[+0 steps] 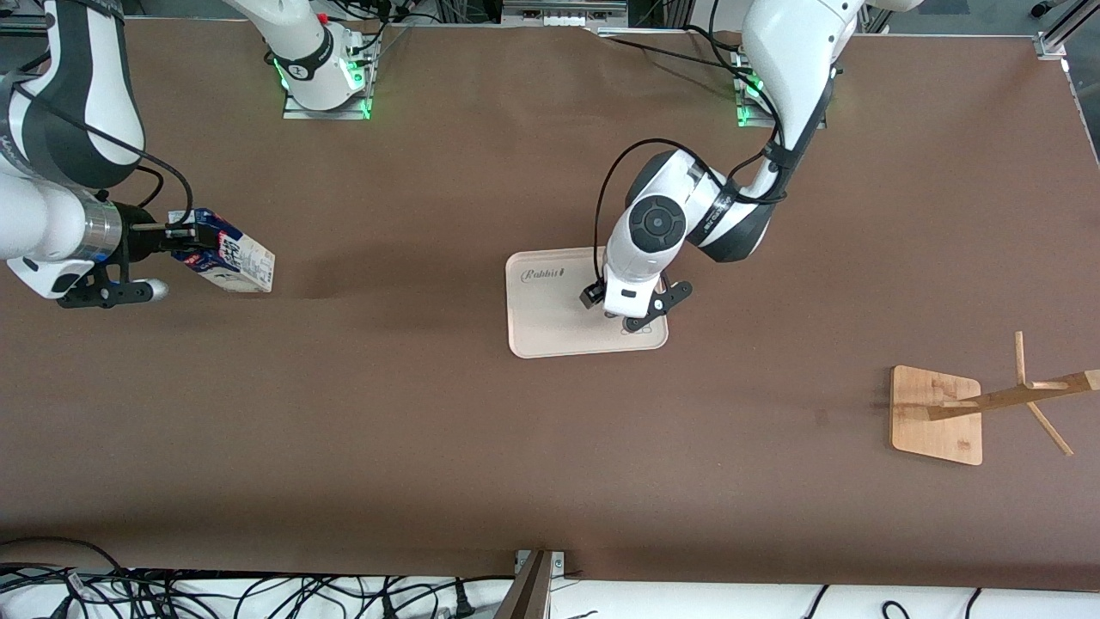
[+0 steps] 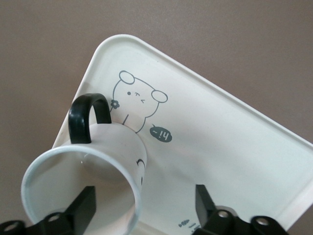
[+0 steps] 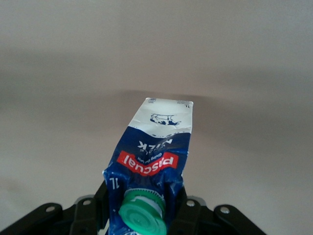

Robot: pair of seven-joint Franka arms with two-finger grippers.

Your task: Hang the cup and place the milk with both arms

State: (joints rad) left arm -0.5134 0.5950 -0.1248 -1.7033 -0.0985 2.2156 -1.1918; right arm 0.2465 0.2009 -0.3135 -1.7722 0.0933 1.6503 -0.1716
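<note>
The white cup (image 2: 98,161) with its black loop handle (image 2: 84,116) stands on the cream tray (image 1: 550,327); in the front view the left arm's hand hides it. My left gripper (image 1: 632,320) is low over the tray, open (image 2: 145,204). One finger (image 2: 84,205) is inside the cup's mouth and the other (image 2: 205,199) is outside its wall. My right gripper (image 1: 182,241) is shut on the blue-and-white milk carton (image 1: 230,255) at its gable top, by the green cap (image 3: 144,216). It holds the carton (image 3: 155,147) tilted over the table at the right arm's end.
A wooden cup rack (image 1: 997,400) with slanted pegs stands on its square base (image 1: 932,425) toward the left arm's end, nearer the front camera than the tray. The tray shows a rabbit drawing (image 2: 139,100). Cables lie along the front edge (image 1: 258,593).
</note>
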